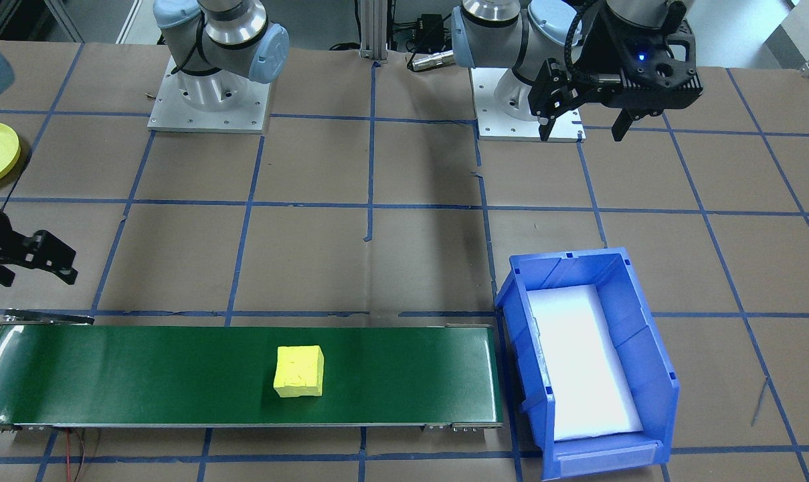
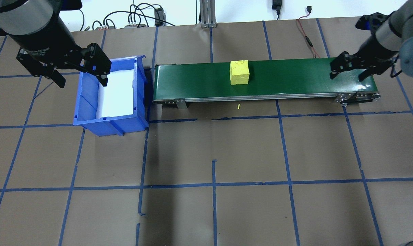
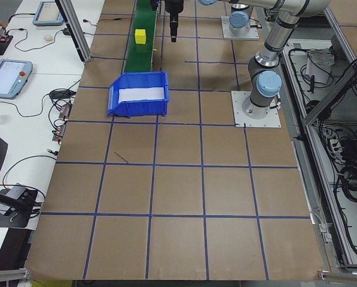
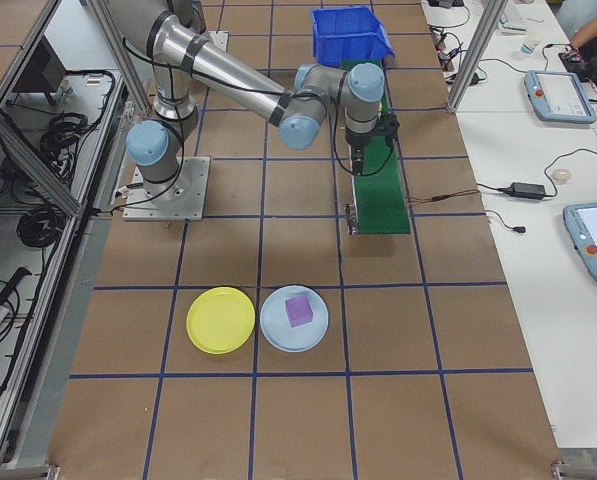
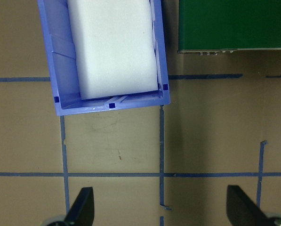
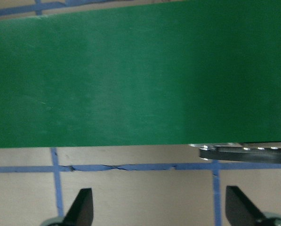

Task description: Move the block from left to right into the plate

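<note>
The block (image 2: 239, 72) sits mid-belt (image 2: 295, 78), well to the left of the right pincer (image 2: 349, 70), which hangs spread and empty over the belt's right end, nearer than the left pincer (image 2: 80, 73), also spread.

Robotics lab — taped-grid table (image 2: 247, 150), conveyor belt (image 2: 295, 77), teach pendants (image 4: 590, 240), cables, alu framing.
</note>
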Robot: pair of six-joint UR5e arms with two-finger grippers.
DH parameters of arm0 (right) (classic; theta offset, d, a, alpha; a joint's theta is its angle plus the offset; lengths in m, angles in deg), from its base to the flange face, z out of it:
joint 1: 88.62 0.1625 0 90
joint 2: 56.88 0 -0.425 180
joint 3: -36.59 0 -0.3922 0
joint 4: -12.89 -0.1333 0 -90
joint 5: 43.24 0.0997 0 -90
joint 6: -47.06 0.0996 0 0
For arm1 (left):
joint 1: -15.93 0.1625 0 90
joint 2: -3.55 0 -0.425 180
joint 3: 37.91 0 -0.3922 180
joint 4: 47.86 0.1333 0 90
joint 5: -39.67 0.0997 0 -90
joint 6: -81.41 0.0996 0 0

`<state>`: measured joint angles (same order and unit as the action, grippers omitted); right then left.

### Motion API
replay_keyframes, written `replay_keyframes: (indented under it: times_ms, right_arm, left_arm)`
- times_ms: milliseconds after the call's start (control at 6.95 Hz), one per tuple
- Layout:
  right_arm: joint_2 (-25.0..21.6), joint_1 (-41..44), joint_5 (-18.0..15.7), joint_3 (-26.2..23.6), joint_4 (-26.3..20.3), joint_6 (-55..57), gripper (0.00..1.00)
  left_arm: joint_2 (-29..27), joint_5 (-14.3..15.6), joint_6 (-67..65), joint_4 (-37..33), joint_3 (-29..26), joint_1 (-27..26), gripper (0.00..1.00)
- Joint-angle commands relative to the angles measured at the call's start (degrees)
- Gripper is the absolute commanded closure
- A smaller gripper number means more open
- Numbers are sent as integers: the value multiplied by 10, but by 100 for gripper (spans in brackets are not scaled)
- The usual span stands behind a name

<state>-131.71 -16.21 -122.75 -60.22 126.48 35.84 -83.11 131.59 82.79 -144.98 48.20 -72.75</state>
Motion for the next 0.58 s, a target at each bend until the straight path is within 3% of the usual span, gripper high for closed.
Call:
replay_keyframes:
  times_ms: [0,144,288,431]
  right_arm:
    - [57,89,22,44,5,165,0]
    - [64,124,33,48,13,211,0]
    - [77,126,87,54,14,218,0]
    - [94,126,88,64,15,212,0]
  left_arm:
    - [0,-1,-1,1,0,0,0]
    - [0,-1,0,2,0,1,0]
    - [0,-1,-1,2,0,1,0]
    - [0,-1,0,3,0,1,0]
